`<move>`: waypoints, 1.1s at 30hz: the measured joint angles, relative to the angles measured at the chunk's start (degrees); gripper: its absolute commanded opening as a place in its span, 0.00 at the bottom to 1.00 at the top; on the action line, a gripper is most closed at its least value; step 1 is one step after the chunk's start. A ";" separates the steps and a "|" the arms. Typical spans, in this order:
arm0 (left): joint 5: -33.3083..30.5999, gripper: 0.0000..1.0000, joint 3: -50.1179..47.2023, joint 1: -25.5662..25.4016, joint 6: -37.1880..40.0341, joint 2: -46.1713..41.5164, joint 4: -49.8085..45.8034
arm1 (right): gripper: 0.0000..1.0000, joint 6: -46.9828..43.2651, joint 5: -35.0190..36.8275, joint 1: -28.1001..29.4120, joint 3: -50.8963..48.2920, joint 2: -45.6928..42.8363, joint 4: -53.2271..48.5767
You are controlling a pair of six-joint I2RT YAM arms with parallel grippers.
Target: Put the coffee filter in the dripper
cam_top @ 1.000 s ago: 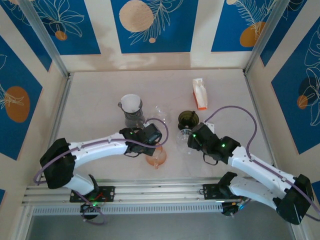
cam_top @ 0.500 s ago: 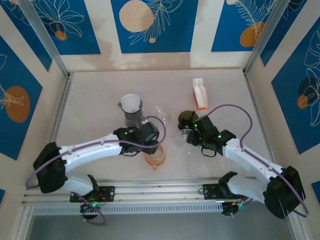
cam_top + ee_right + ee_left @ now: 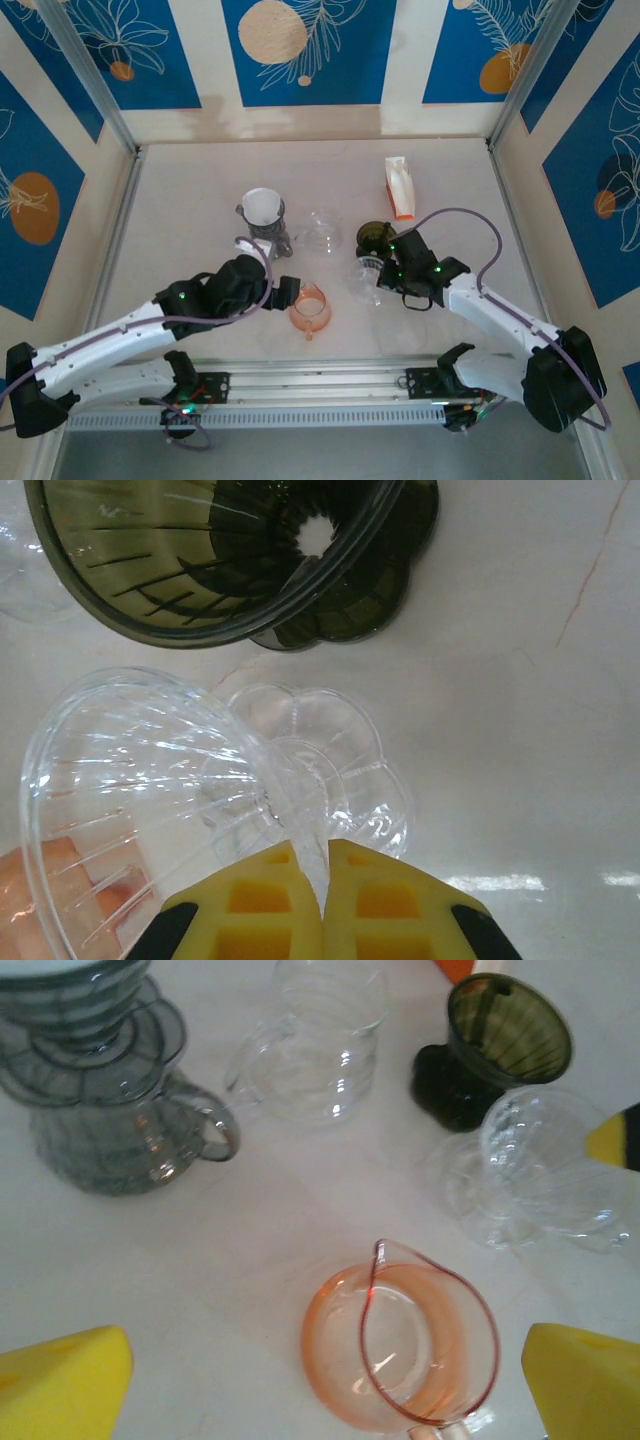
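Left fingers (image 3: 285,293) are wide open and hold nothing. In the left wrist view their yellow pads (image 3: 65,1385) sit at the two bottom corners. The orange jug (image 3: 400,1350) stands mouth up on the desk (image 3: 250,1240) between them and just ahead, touching neither pad.

Right fingers (image 3: 325,875) are closed, tips almost together, right up against the clear dripper (image 3: 150,780). That one stands upright on its base. Its thin wall is pinched between the tips. The dark green dripper (image 3: 220,560) is just beyond the right fingers, upright, close beside the clear one.

The coffee filter (image 3: 262,206) is white and sits inside the grey dripper (image 3: 268,238), ahead and left of the left fingers and apart from both pairs of fingers. A clear glass cup (image 3: 322,232) stands ahead of the left fingers, between the grey dripper and the green one. A white and orange box (image 3: 400,188) lies well beyond the right fingers, toward the back of the desk.
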 measured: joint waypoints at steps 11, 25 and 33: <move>-5.40 1.00 -10.64 0.00 -3.17 -14.38 -0.02 | 0.00 -5.14 -3.91 6.95 13.86 -9.25 -11.67; -7.19 1.00 -11.65 0.00 -3.72 -16.41 -0.79 | 0.00 -7.48 -9.86 21.92 27.50 11.08 -14.60; -7.32 1.00 -12.11 0.00 -3.67 -17.53 -1.31 | 0.00 -7.50 -9.84 21.84 27.50 14.34 -11.56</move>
